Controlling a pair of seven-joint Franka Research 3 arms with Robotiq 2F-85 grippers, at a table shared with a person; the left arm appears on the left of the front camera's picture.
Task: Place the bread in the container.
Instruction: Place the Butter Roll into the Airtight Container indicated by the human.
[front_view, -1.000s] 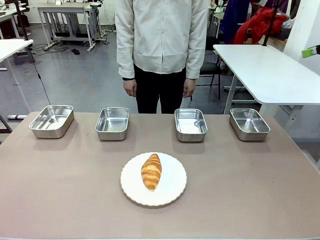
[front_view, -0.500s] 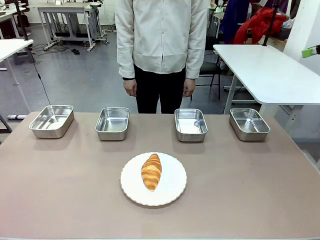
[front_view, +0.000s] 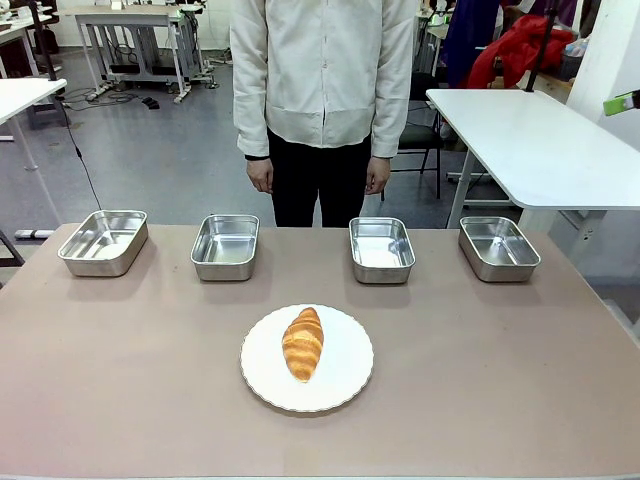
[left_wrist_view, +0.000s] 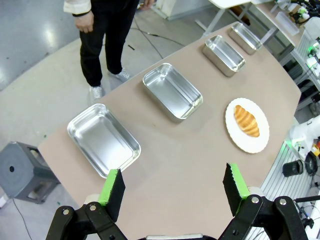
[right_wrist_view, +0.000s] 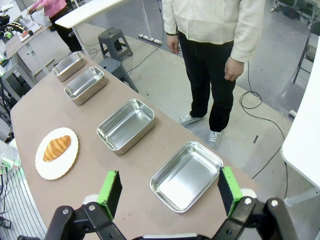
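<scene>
The brown table (front_view: 520, 380) spans the front view. Behind its far edge stands a person (front_view: 325, 80) in a pale jacket, both hands hanging at the sides. The left wrist view looks down from above the table's left end and takes in a grey stool (left_wrist_view: 20, 172) on the floor. There the left gripper (left_wrist_view: 174, 185) stands wide, with nothing between its green pads. The right wrist view, from above the right end, shows the right gripper (right_wrist_view: 168, 189) equally wide and empty. Along the far edge, the front view lines up 4 steel trays, spaced apart and all empty: the leftmost container (front_view: 103, 242), the second container (front_view: 225, 246), the third container (front_view: 381, 249) and the rightmost container (front_view: 499, 247). Nearer the robot, mid-table, lies the white plate (front_view: 345, 385). The bread (front_view: 303, 343) rests on it, its long axis pointing roughly toward the trays.
</scene>
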